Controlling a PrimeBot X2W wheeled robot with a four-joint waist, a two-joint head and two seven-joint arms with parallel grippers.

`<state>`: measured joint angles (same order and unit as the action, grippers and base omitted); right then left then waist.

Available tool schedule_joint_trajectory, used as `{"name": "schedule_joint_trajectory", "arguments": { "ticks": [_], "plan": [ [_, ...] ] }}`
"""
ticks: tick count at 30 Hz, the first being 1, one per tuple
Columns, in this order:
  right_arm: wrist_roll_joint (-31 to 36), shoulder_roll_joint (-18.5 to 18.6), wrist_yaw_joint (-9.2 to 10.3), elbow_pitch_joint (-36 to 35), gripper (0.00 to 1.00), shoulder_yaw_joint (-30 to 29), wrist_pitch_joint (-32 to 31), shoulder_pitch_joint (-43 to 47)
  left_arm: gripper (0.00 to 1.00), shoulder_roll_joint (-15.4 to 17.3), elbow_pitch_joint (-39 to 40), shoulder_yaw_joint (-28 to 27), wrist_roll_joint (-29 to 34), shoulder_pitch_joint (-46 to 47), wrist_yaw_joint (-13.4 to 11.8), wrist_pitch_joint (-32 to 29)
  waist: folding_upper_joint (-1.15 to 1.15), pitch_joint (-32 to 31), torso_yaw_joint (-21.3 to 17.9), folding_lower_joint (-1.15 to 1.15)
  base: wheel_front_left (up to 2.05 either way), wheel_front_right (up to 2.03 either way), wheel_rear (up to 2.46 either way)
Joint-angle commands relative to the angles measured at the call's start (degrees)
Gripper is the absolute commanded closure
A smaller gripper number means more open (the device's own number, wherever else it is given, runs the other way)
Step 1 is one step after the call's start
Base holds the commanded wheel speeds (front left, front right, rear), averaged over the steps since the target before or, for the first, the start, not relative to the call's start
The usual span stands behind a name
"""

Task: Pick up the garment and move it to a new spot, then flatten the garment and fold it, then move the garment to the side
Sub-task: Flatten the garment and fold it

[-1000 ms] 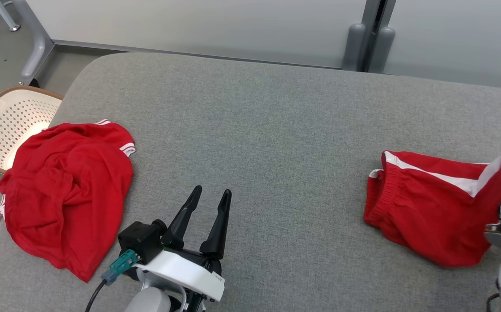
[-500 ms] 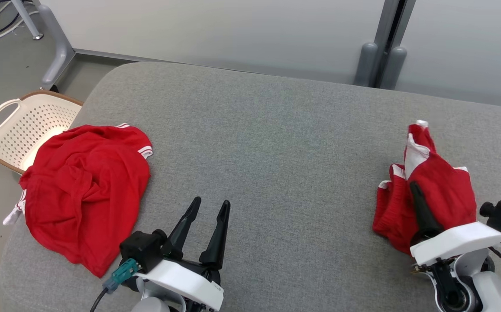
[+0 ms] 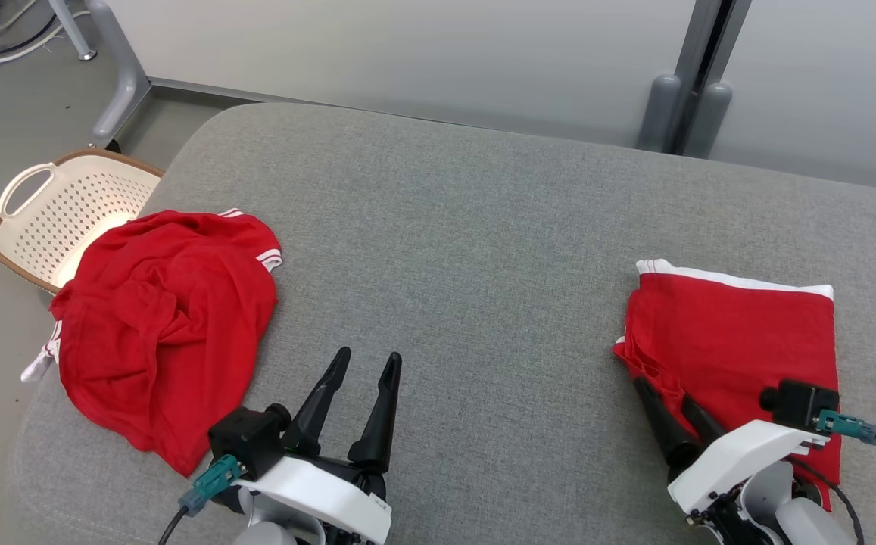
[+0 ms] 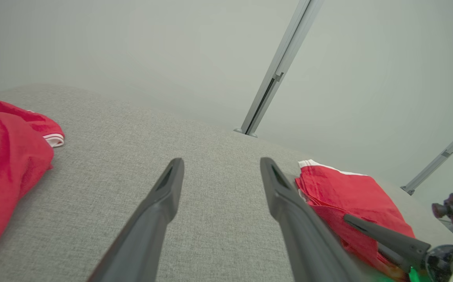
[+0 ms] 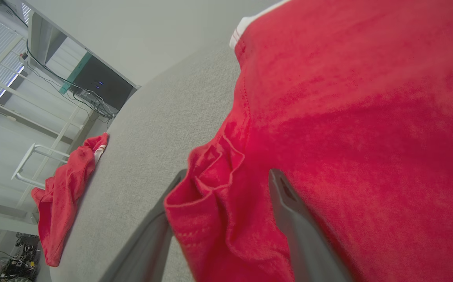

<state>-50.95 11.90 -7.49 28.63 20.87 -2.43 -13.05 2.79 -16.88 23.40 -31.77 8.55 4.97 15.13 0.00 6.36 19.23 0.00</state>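
Basket off left edge of surface; crumpled red cloth beside. Folded red garment, white trim, lay near right edge. Left hand apart, empty; right hand apart at garment's bunched corner.

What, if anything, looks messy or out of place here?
The left red garment lies crumpled, part of it drooping over the grey cushion's edge beside the basket. The folded garment on the right is neat except a bunched near-left corner.

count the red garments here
2. One crumpled red fabric garment lies at the left edge of the grey padded surface; one folded red garment with white trim lies at its right. None seems hidden.
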Motion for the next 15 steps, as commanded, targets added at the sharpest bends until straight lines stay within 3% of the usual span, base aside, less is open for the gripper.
{"name": "schedule_joint_trajectory", "arguments": {
  "ticks": [1, 8, 15],
  "plan": [
    [-1.16, -0.12, -0.01, 0.44, 0.0, 0.94, -0.5, -0.79, 0.0, 0.24, 0.28, -0.12, -0.22, 0.07, -0.16, 0.01, 0.0, 0.21, -0.09, 0.0, 0.0, 0.0, 0.0],
    [-2.81, 0.84, -0.01, 0.88, 0.0, 2.89, 0.86, -2.3, 0.0, 0.24, 0.57, -0.21, -0.44, 0.53, -0.39, 0.01, 0.0, 0.44, -0.94, 0.0, 0.0, 0.0, 0.0],
    [-5.88, 2.76, -0.02, -3.87, 0.0, 2.45, 4.21, -3.34, 0.0, 0.23, 0.4, -1.51, 0.63, 0.59, -0.36, 0.01, 0.0, -0.41, -3.58, 0.0, 0.0, 0.0, 0.0]
  ]
}}
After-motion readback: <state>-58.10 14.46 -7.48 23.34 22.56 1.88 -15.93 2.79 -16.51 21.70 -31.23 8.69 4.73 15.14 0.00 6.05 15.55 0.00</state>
